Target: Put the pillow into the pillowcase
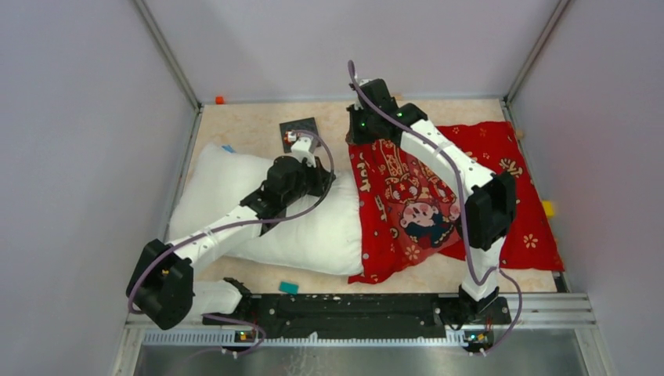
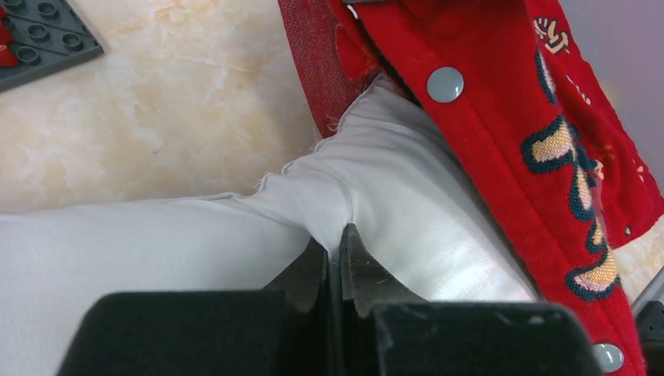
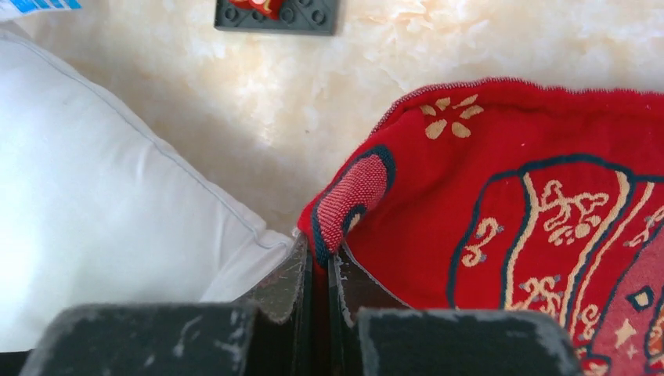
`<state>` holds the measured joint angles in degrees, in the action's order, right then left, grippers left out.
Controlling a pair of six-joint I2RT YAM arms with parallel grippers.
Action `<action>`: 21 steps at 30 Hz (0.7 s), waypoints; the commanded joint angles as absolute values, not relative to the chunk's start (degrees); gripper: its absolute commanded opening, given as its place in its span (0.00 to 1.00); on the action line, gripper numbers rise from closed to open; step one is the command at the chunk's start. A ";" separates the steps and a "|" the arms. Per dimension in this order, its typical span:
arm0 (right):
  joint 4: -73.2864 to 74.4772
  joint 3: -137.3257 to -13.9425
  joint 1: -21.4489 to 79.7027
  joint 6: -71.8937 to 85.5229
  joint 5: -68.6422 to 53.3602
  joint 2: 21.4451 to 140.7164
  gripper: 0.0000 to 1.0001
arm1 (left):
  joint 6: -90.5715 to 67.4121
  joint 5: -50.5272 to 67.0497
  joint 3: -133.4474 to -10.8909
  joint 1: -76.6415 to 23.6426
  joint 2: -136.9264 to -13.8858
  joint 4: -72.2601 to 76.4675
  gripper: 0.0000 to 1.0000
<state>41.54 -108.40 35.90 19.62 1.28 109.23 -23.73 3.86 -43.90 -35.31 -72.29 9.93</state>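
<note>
A pale marbled bench sits inside grey walls. The white pillow lies toward 9 o'clock, and its near corner is tucked under the edge of the red pillowcase, which spreads toward 3 o'clock. The left jaws are pinched tight on that pillow corner. The right jaws are clamped on the pillowcase's edge near 12 o'clock.

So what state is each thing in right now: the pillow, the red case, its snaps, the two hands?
pillow: lying down, mostly outside the case, one corner under its open edge.
pillowcase: spread out, open edge raised.
snap: undone.
left hand: shut on the pillow's corner.
right hand: shut on the pillowcase's edge.
</note>
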 commanded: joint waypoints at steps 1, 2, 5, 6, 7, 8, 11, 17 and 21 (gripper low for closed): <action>24.70 -107.57 36.56 24.20 -3.30 104.60 0.00 | -23.54 9.34 -46.39 -37.40 -74.71 14.36 0.00; 23.59 -106.79 36.56 24.12 -3.51 104.06 0.00 | -23.46 9.91 -47.02 -37.45 -74.85 15.58 0.00; 25.93 -108.59 36.48 23.08 -2.84 104.95 0.06 | -24.38 0.69 -51.46 -37.68 -76.42 14.11 0.00; 28.03 -110.04 36.47 22.45 -2.04 105.81 0.16 | -25.50 -4.38 -53.93 -36.94 -77.90 11.71 0.00; 29.63 -110.84 36.47 21.89 -1.52 106.27 0.25 | -26.22 -6.05 -56.33 -35.87 -79.61 10.24 0.00; 30.44 -110.84 36.46 21.54 -1.00 106.06 0.37 | -27.29 -7.64 -58.58 -34.87 -81.49 8.95 0.00; 32.09 -109.29 36.47 20.60 2.48 103.09 0.60 | -30.55 -10.59 -64.78 -31.75 -88.23 5.31 0.00; 38.24 -102.31 36.75 22.30 10.87 95.52 0.64 | -32.27 -11.69 -73.55 -29.45 -96.63 2.25 0.00; 38.19 -90.73 39.68 24.01 16.00 88.23 0.63 | -30.29 -9.83 -77.26 -29.12 -98.26 0.85 0.00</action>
